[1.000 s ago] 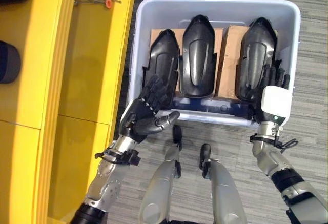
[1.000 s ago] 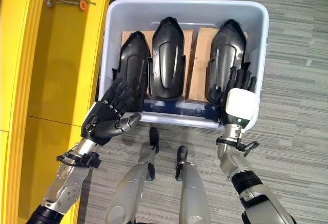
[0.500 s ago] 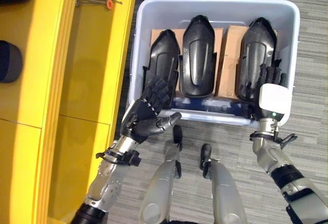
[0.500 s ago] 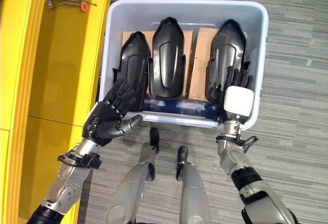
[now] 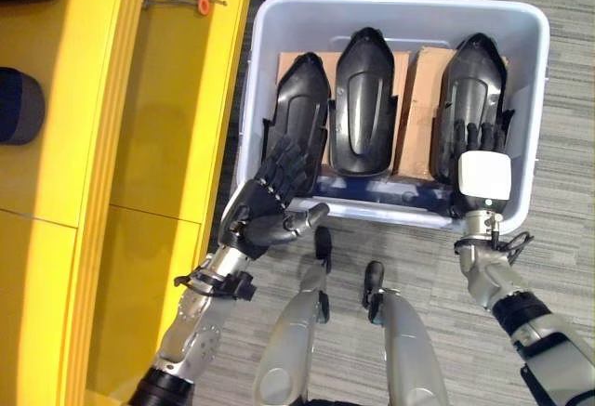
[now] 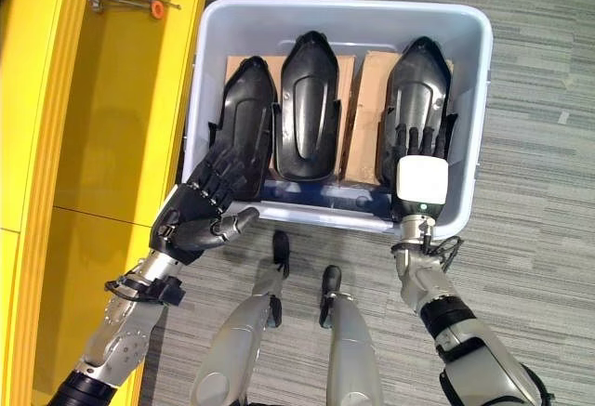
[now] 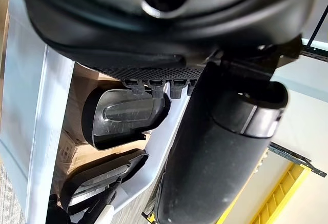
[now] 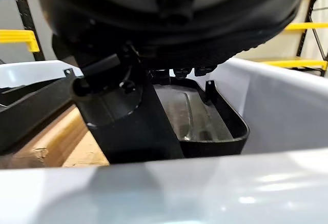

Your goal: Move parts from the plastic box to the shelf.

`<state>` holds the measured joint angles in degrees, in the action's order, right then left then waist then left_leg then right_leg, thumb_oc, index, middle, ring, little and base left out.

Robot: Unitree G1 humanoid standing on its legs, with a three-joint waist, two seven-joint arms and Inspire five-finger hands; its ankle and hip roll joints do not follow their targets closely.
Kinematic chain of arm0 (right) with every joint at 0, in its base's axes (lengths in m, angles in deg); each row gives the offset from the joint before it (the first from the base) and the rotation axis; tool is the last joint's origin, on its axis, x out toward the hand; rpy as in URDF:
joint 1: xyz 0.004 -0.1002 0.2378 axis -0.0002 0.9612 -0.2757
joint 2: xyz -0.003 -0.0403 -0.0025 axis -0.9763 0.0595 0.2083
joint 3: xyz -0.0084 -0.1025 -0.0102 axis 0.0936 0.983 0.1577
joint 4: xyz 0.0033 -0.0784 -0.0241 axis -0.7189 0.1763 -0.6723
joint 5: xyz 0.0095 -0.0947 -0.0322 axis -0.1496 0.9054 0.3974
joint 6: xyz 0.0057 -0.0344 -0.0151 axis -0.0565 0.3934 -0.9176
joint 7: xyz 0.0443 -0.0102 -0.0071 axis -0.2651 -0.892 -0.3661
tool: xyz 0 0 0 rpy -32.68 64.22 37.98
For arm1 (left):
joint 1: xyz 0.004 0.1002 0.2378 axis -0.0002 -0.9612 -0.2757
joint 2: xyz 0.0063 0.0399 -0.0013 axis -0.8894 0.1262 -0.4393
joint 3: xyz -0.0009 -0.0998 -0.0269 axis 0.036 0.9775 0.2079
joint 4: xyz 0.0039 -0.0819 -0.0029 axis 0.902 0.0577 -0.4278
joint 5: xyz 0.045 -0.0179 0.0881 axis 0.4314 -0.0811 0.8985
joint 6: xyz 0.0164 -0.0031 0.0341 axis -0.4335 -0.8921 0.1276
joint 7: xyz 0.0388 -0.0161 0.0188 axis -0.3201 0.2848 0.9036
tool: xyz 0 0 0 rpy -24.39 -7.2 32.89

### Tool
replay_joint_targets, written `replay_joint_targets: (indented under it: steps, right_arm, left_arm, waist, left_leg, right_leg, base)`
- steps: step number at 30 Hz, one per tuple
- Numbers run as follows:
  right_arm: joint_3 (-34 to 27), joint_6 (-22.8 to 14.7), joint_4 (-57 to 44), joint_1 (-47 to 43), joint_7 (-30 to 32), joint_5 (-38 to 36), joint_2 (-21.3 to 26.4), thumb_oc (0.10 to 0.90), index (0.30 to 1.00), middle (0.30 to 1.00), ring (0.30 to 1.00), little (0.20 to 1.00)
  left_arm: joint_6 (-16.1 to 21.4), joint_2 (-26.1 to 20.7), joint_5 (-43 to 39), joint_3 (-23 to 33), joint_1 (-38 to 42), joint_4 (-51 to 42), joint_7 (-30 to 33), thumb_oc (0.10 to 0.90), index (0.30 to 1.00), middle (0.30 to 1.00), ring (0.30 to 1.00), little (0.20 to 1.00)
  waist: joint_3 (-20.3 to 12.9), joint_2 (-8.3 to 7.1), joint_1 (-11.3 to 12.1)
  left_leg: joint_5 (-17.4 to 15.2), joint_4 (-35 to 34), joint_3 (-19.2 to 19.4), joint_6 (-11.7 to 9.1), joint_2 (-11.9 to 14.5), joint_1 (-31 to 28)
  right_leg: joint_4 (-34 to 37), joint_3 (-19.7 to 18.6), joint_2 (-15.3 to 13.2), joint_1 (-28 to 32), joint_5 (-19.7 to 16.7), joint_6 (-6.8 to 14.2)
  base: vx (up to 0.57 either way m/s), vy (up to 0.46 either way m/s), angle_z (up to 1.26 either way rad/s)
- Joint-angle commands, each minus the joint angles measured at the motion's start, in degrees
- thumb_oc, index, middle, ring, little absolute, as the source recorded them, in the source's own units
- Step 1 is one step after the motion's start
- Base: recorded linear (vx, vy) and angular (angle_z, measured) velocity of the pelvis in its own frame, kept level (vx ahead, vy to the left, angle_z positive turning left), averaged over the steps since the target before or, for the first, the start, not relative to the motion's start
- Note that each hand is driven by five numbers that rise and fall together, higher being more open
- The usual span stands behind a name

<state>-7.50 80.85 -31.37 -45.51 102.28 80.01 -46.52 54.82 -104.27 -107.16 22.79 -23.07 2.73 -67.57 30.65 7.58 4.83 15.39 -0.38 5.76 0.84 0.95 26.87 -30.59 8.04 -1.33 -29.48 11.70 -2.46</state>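
Black parts (image 5: pixel 363 99) in plastic box (image 5: pixel 400 8) | left hand (image 5: pixel 265 206) open | right hand (image 5: pixel 479 155) over rightmost

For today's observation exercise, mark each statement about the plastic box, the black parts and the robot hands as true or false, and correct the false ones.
1. Three black parts lie side by side in the plastic box. True: left part, middle part, right part.
2. The plastic box stands on the yellow shelf. False: it stands on the grey floor beside the shelf.
3. The right robot hand reaches over the right part with its fingers straight. True.
4. The left robot hand has lifted the middle part out. False: it is open at the box's near left corner and holds nothing.
5. Brown cardboard shows beneath the parts. True.
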Motion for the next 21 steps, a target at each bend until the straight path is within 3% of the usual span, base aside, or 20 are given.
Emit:
replay_joint_targets:
  steps: [1,2,4,6,13,16,17,21]
  right_arm:
    - [1.1,1.7,2.9,-0.5,-5.9,-11.2,1.0,0.400,0.300,0.300,0.300,0.300]
    - [0.4,2.4,4.7,-0.3,-6.2,-16.8,0.0,0.400,0.300,0.300,0.300,0.300]
    - [-1.0,1.7,8.6,-0.1,-6.4,-20.6,-1.6,0.400,0.300,0.300,0.300,0.300]
    - [-2.3,0.4,12.1,-0.5,-6.7,-21.6,-2.8,0.400,0.300,0.300,0.300,0.300]
    - [-4.4,0.7,22.4,-3.7,-5.7,-22.0,-3.1,0.400,0.300,0.300,0.300,0.300]
    - [-4.4,0.7,22.4,-3.7,-5.7,-22.0,-3.1,0.400,0.300,0.300,0.300,0.300]
    - [-4.9,0.4,24.3,-3.4,-4.4,-19.1,-3.9,0.400,0.300,0.300,0.300,0.300]
    - [-1.7,-0.6,21.7,-0.4,0.7,-6.5,-3.9,0.400,0.300,0.300,0.300,0.300]
  left_arm:
    - [5.4,1.3,-0.3,0.0,3.5,-2.9,-2.4,0.900,1.000,1.000,1.000,1.000]
    - [4.9,1.4,0.0,0.1,3.6,-3.1,-2.4,0.900,1.000,1.000,1.000,1.000]
    - [4.2,1.4,0.3,0.1,4.1,-3.3,-2.3,0.900,1.000,1.000,1.000,1.000]
    - [3.4,1.5,0.6,0.0,4.5,-3.4,-2.3,0.900,1.000,1.000,1.000,1.000]
    - [2.9,1.6,0.1,-1.8,6.3,-3.1,-2.0,0.900,1.000,1.000,1.000,1.000]
    - [2.9,1.6,0.1,-1.8,6.3,-3.1,-2.0,0.900,1.000,1.000,1.000,1.000]
    - [4.3,1.4,1.5,-2.5,6.3,-3.0,-1.6,0.900,1.000,1.000,1.000,1.000]
    - [6.9,1.5,-0.1,-2.9,5.4,-4.3,-3.7,0.900,1.000,1.000,1.000,1.000]
  waist:
    - [-0.9,1.04,-0.4]
    - [-0.9,1.12,-0.2]
    - [-0.9,1.32,0.0]
    - [-0.9,1.63,0.3]
    - [-0.9,3.01,1.3]
    - [-0.9,3.01,1.3]
    - [-0.9,3.79,1.3]
    - [-0.9,4.27,0.5]
  left_leg:
    - [-5.5,1.1,-0.1,-0.7,-1.4,-1.6]
    - [-5.6,1.2,-0.1,-0.7,-1.4,-1.5]
    - [-5.7,1.4,-0.2,-0.6,-1.4,-1.0]
    - [-5.9,1.9,-0.3,-0.5,-1.5,-0.4]
    - [-6.0,3.5,-0.5,-0.1,-2.2,1.5]
    - [-6.0,3.5,-0.5,-0.1,-2.2,1.5]
    - [-6.0,3.8,-0.3,-0.1,-2.3,1.8]
    - [-5.7,2.7,0.1,0.0,-2.3,0.1]
  right_leg:
    - [5.5,2.0,-0.7,0.1,-7.0,3.1]
    - [5.4,2.1,-0.7,0.0,-6.9,3.0]
    - [4.9,2.3,-0.8,-0.4,-6.7,2.8]
    - [4.3,2.6,-0.9,-0.8,-6.4,2.6]
    - [1.7,3.5,-1.2,-2.7,-5.7,2.4]
    - [1.7,3.5,-1.2,-2.7,-5.7,2.4]
    - [1.2,3.5,-1.3,-3.0,-5.4,2.3]
    - [2.4,2.7,-0.8,-1.9,-5.8,2.3]
  base:
    - [0.00,-0.036,0.01]
    - [0.00,-0.031,0.01]
    - [0.00,-0.021,0.01]
    - [0.01,-0.039,0.01]
    - [0.00,-0.013,0.01]
    - [-0.01,0.009,0.01]
    - [-0.06,0.037,0.00]
    - [-0.08,0.052,0.01]
